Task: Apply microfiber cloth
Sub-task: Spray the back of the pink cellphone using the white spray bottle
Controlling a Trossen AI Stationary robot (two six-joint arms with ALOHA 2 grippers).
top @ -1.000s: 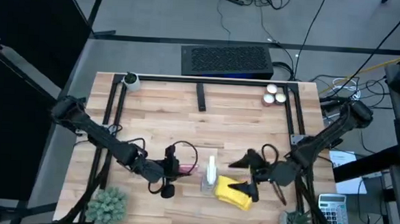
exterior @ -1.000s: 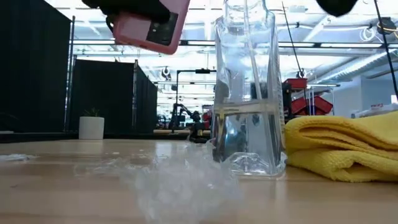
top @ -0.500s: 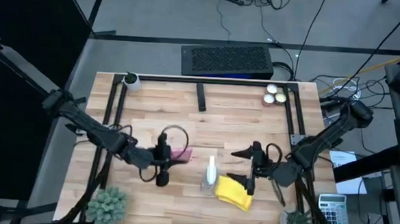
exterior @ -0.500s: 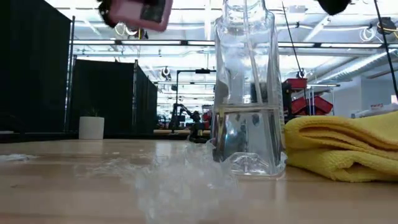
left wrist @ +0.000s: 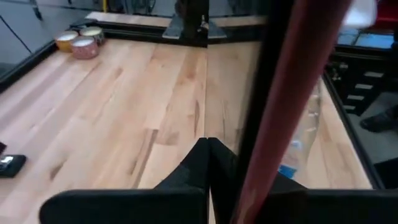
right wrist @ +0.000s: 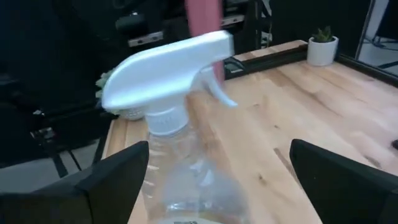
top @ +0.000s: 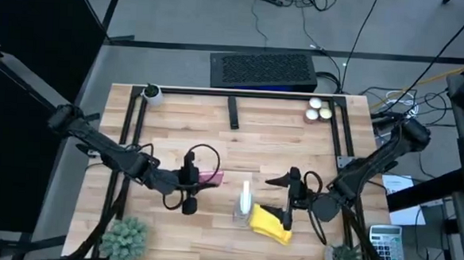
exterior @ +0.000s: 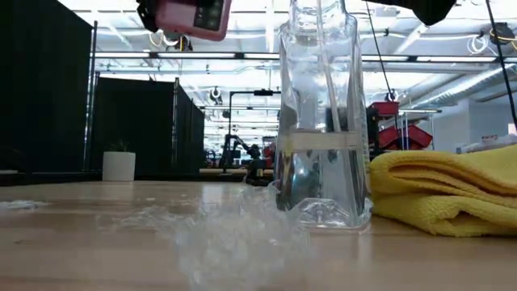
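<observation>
The yellow microfiber cloth (top: 271, 224) lies folded on the table near the front edge, also seen in the low view (exterior: 444, 190). Just left of the cloth stands a clear spray bottle (top: 244, 201) with a white trigger head (right wrist: 168, 62). My right gripper (top: 283, 195) hovers open just right of the bottle and above the cloth's far edge, with its fingers (right wrist: 118, 180) on either side of the bottle and apart from it. My left gripper (top: 191, 180) is shut on a pink-cased phone (top: 210, 178), held high left of the bottle (exterior: 192, 14). My left gripper pinches the phone's left end (top: 201, 178) between its two fingers, coming level from the table's left. The phone is lifted clear of the table, on its long edge, with its pink back (exterior: 192, 14) toward the near edge. In the wrist view the phone shows edge-on (left wrist: 292, 93).
A small white pot (top: 151, 93) stands at the far left corner and three round tins (top: 318, 111) at the far right. A dark bar (top: 234, 112) lies at the far middle. Green plants (top: 124, 237) sit at the near corners. Crumpled clear film (exterior: 234, 230) lies near the front.
My left gripper has carried the phone up and toward the far left, away from the bottle; the phone now rides higher and more level. My right gripper has shifted a little left, from over the cloth toward the bottle, staying open.
</observation>
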